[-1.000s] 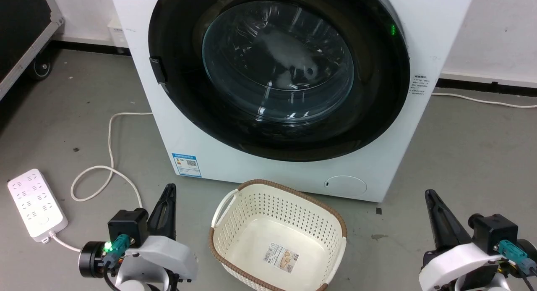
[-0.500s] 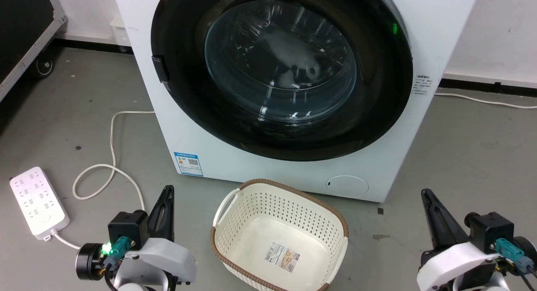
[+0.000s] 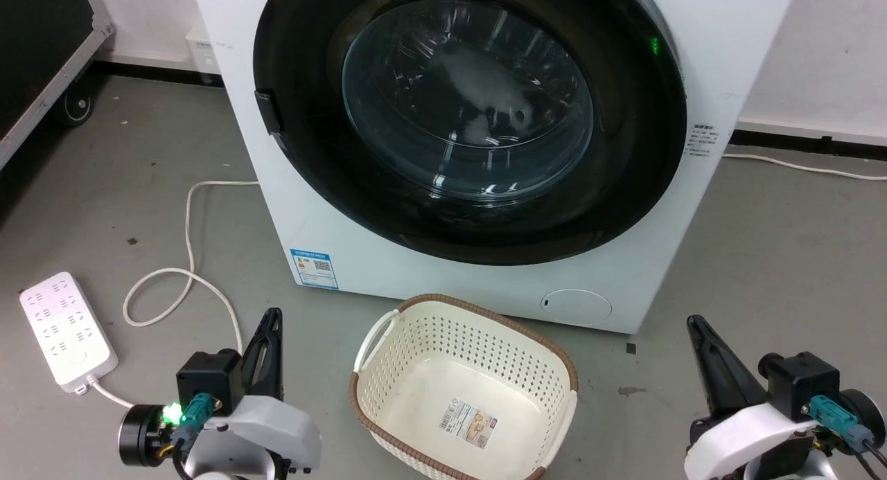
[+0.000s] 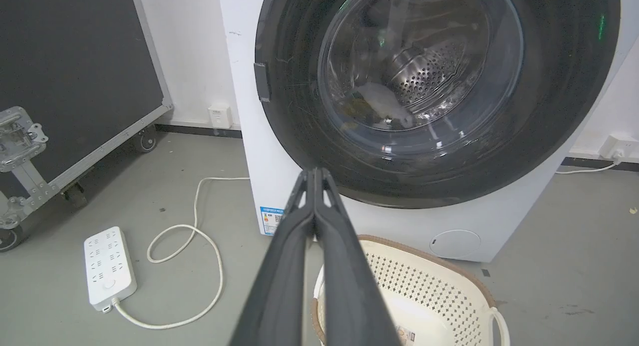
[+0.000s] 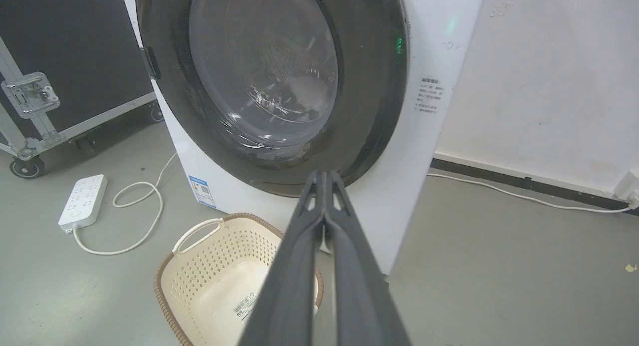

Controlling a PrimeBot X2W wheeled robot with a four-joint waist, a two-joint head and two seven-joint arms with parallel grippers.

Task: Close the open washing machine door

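Note:
The white washing machine (image 3: 624, 286) stands ahead on the grey floor. Its door (image 3: 468, 106), with a black rim and a clear glass bowl, lies flat against the front with no gap showing, and its latch tab sits at the left edge. A pale cloth shows through the glass of the door (image 4: 429, 86) (image 5: 269, 76). My left gripper (image 3: 271, 317) (image 4: 314, 172) is shut and empty at the lower left, well short of the machine. My right gripper (image 3: 695, 324) (image 5: 324, 173) is shut and empty at the lower right.
A cream perforated basket (image 3: 450, 341) with a brown rim stands on the floor between my grippers, just before the washer. A white power strip (image 3: 66, 331) and its looped cable (image 3: 187, 230) lie at the left. A black wheeled case (image 3: 34, 50) stands at the far left.
The head view has drifted, shifting the whole scene a little to the right. Both grippers sit slightly further left in the picture. The door looks the same.

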